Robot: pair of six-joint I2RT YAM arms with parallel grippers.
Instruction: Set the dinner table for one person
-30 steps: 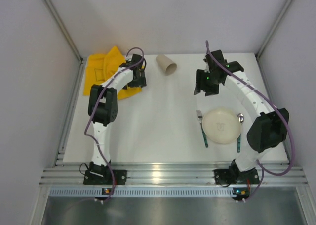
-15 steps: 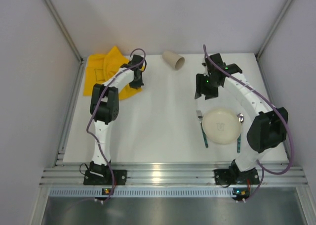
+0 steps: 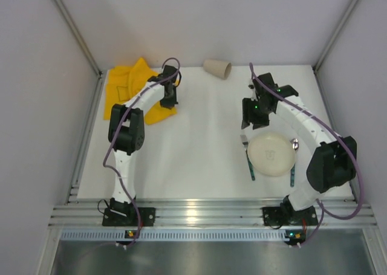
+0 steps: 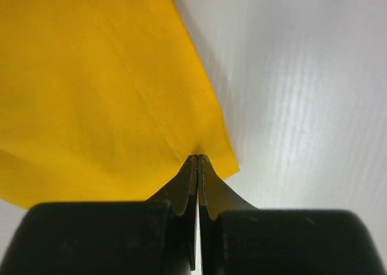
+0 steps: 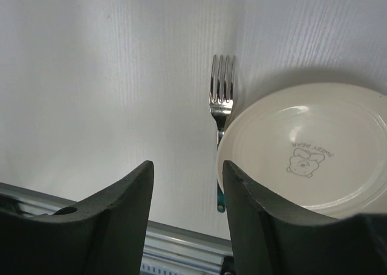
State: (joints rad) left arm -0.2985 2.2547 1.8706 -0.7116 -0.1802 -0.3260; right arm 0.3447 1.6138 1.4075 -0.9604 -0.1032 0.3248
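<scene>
The dinner table (image 3: 193, 148) is a white top with aluminium rails. A yellow cloth mat (image 3: 124, 87) lies crumpled at its back left. My left gripper (image 3: 169, 93) sits at the mat's right edge, and in the left wrist view its jaws (image 4: 198, 158) are shut on the hem of the cloth (image 4: 91, 93). My right gripper (image 3: 252, 113) hovers open just behind the cream plate (image 3: 271, 155), with nothing between its fingers (image 5: 187, 166). The plate (image 5: 308, 148) has a bear print, and a fork (image 5: 221, 100) lies along its left side.
A beige paper cup (image 3: 217, 68) lies on its side at the back edge of the table. Another utensil with a green handle (image 3: 292, 177) lies to the right of the plate. Grey walls close in on three sides.
The left gripper has shut on the mat's edge. The cup has rolled right and back toward the wall. The right gripper has drawn slightly nearer the plate, its jaws a little narrower.
</scene>
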